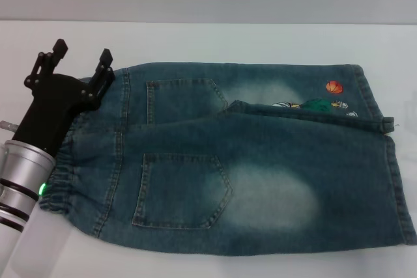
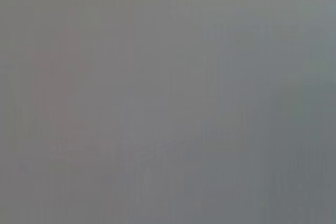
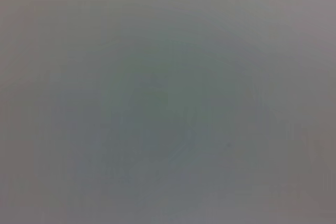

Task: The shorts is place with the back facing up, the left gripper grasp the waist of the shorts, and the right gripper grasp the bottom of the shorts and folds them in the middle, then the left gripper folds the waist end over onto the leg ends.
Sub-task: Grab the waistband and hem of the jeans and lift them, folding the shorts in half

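left gripper (image 1: 82, 60) spread wide above the shorts' (image 1: 260, 161) waist (image 1: 71, 154).

- Long blue denim shorts (image 1: 247, 161): coarse matt cloth, faded pale patches, gathered elastic waist (image 1: 62, 174).
- Black left gripper (image 1: 81, 60): matt, plastic-looking, on a satin silver-white arm.
- White table (image 1: 215, 37): smooth, matt.

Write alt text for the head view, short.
Blue denim shorts lie flat, back pockets up, on a white table, waist to the robot's left, leg ends to its right. The left gripper, fingers open, sits at the waist's far corner. No right gripper in view.
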`<action>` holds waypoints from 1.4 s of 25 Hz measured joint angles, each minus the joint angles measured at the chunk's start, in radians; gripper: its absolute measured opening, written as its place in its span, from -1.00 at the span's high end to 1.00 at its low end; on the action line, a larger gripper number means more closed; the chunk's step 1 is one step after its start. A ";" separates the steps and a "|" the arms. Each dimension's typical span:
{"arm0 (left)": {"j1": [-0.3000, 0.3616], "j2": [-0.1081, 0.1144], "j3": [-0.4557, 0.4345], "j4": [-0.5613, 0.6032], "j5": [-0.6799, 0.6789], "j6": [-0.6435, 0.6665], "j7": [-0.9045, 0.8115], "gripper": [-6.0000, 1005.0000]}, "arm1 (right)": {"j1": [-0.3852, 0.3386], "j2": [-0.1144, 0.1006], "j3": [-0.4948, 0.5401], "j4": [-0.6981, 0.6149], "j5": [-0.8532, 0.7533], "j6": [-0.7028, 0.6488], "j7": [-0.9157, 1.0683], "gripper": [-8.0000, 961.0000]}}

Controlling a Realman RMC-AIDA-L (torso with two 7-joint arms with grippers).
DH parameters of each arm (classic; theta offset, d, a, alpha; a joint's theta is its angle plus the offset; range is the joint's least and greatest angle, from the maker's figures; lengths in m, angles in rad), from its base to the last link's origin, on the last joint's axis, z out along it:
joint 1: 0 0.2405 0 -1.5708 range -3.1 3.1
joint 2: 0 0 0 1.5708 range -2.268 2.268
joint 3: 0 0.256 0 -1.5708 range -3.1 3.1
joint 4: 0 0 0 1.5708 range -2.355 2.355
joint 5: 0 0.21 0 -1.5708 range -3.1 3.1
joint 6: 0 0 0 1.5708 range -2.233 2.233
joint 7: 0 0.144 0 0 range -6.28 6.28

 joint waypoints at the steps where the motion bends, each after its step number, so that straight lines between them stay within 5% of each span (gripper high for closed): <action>1: 0.000 0.000 0.000 0.000 0.000 0.000 0.000 -0.57 | -0.007 -0.001 0.001 0.023 0.001 0.001 -0.028 -0.24; 8: 0.012 0.004 -0.004 -0.028 0.000 -0.026 0.001 -0.57 | -0.026 -0.005 0.009 0.100 0.003 0.009 -0.102 -0.24; 11: 0.041 0.012 -0.013 -0.102 0.002 -0.088 0.000 -0.57 | -0.087 -0.031 0.061 0.271 0.013 0.136 -0.203 -0.24; 15: 0.128 0.062 -0.073 -0.356 0.053 -0.330 0.001 -0.57 | -0.171 -0.058 0.170 0.521 0.082 0.335 -0.443 -0.23; 19: 0.229 0.107 -0.194 -0.713 0.151 -0.718 0.006 -0.57 | -0.301 -0.057 0.344 0.863 0.328 0.617 -0.883 -0.23; 21: 0.273 0.100 -0.270 -0.860 0.202 -0.924 0.023 -0.57 | -0.352 -0.053 0.415 1.021 0.581 0.704 -1.138 -0.23; 22: 0.290 0.088 -0.310 -0.934 0.223 -1.030 0.037 -0.57 | -0.352 -0.053 0.415 1.021 0.581 0.704 -1.138 -0.23; 25: 0.309 0.040 -0.422 -1.087 0.241 -1.355 0.100 -0.57 | -0.341 -0.062 0.479 1.150 0.973 0.650 -1.486 -0.23; 26: 0.299 0.018 -0.477 -1.165 0.242 -1.576 0.165 -0.57 | -0.323 -0.061 0.510 1.185 1.126 0.603 -1.631 -0.23; 30: 0.281 0.014 -0.496 -1.235 0.240 -1.747 0.197 -0.57 | -0.212 -0.037 0.689 1.236 1.682 0.356 -2.171 -0.23; 35: 0.283 0.012 -0.549 -1.311 0.240 -1.873 0.191 -0.57 | -0.219 -0.028 0.740 1.338 1.911 0.289 -2.399 -0.23</action>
